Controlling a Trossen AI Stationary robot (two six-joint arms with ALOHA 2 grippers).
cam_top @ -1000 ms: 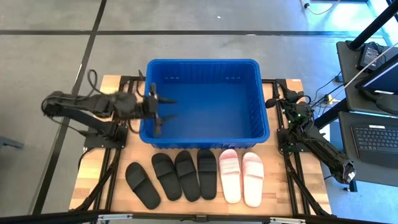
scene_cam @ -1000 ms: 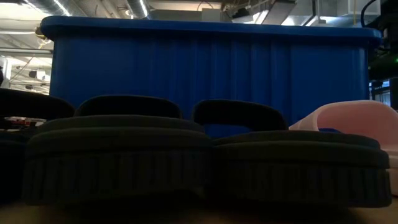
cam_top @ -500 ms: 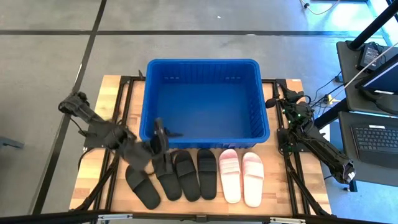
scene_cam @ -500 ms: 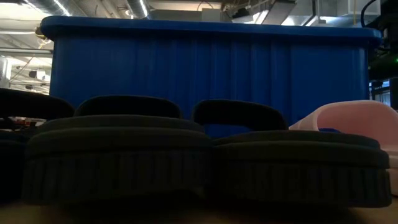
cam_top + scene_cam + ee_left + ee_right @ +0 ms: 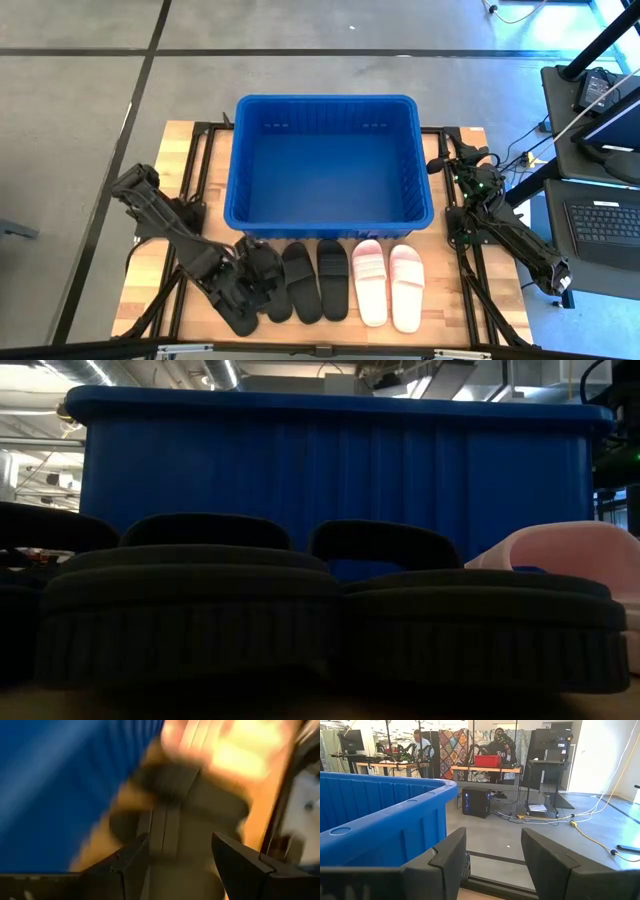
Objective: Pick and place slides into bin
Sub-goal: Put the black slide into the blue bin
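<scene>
The left arm reaches low and forward, its left gripper [image 5: 255, 283] with fingers spread apart. The right arm sits folded at its side, right gripper [image 5: 490, 865] also parted.

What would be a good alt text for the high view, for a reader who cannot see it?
Seen from above, the left gripper hangs over the leftmost black slides, with two pink slides at the row's right end. Behind them sits the empty blue bin. The right gripper waits at the table's right edge.

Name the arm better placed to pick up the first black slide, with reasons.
Left. The left gripper is down over the matte black slide sandals at the row's left end, jaws open. The right gripper waits folded beside the empty bright-blue plastic bin, away from the slides.
</scene>
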